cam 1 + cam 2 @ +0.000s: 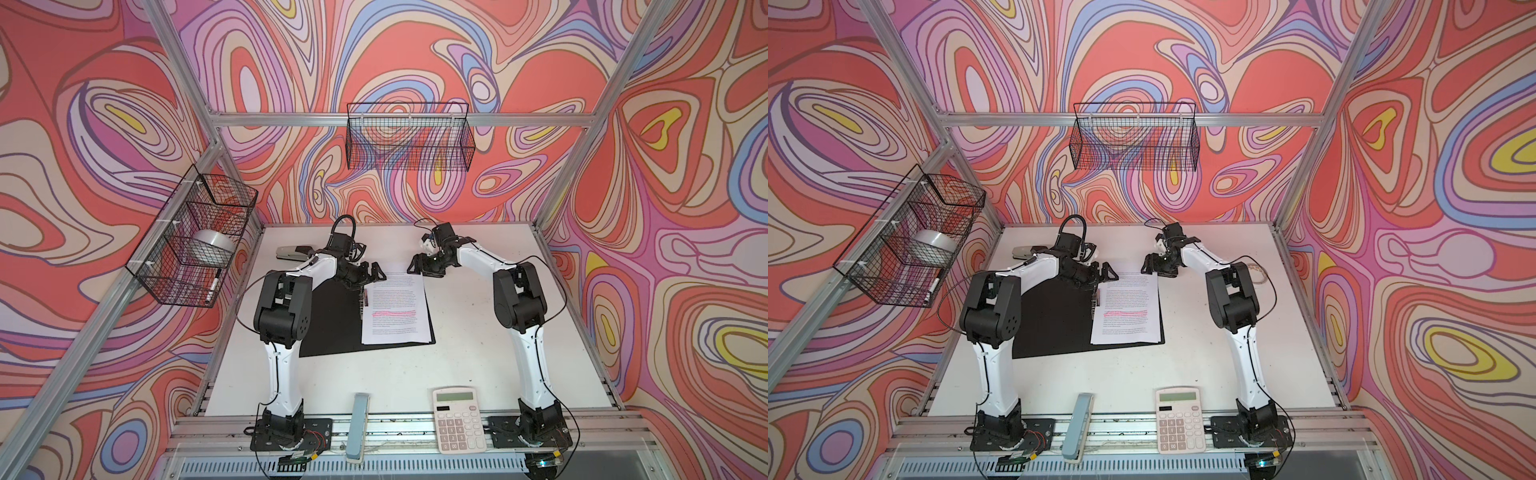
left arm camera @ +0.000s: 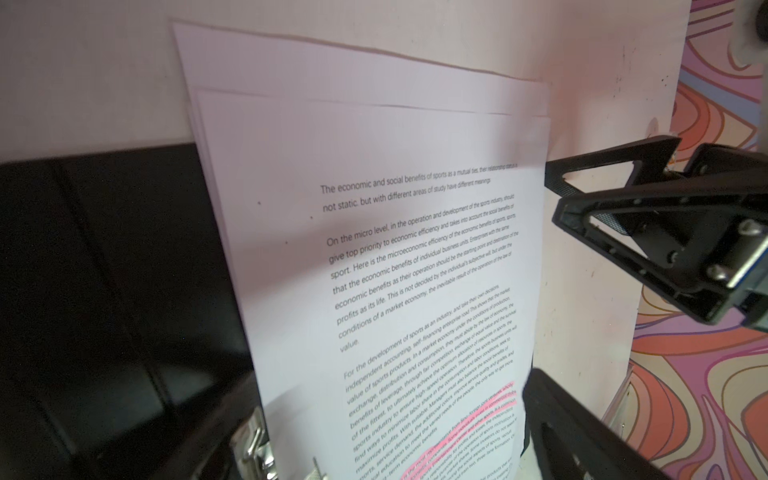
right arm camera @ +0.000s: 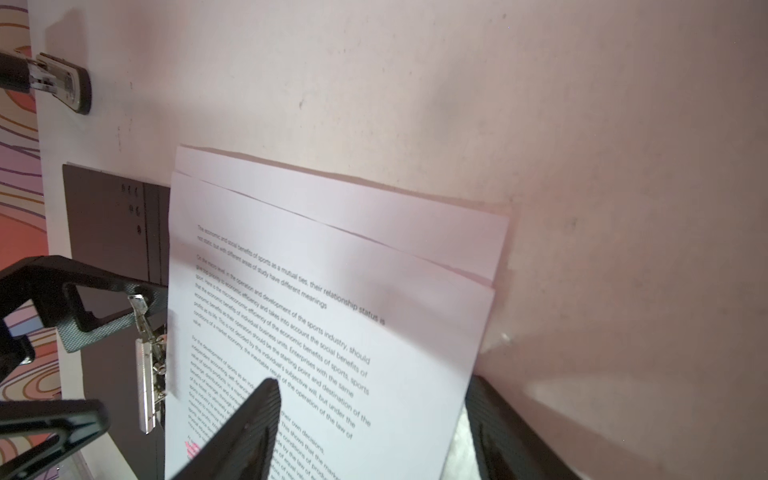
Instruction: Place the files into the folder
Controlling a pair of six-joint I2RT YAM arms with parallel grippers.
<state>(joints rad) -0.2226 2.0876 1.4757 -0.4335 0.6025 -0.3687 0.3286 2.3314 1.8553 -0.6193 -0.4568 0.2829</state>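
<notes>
Starting with the files (image 1: 395, 307), Kim: where are they?

Kim: Face up on the right half of the open folder (image 1: 328, 332), which lies black side up on the counter (image 1: 478, 340). Their far end overhangs the folder's far edge, and the sheets are fanned, the top one set back from those beneath.

Lee: And the clip (image 3: 147, 374)?

Kim: At the spine, against the sheets' left edge. Whether any paper sits under it I cannot tell.

Lee: Jaws?

Kim: The left jaws stand wide with nothing in them, over the far left corner of the sheets. The right jaws are partly spread and hold nothing. One finger (image 3: 249, 424) hangs over the page, and the other is past the page's right edge, above the counter.

Lee: Which step is this?

Kim: Seating, I'd say. The files are on the folder but not squared inside it, and the cover is not yet shut.

Lee: Next move?

Kim: Probably nudging the stack toward the near edge until nothing overhangs. That calls for a light, even push at both far corners, or the top sheet may slide alone. Then the cover can fold over
</notes>
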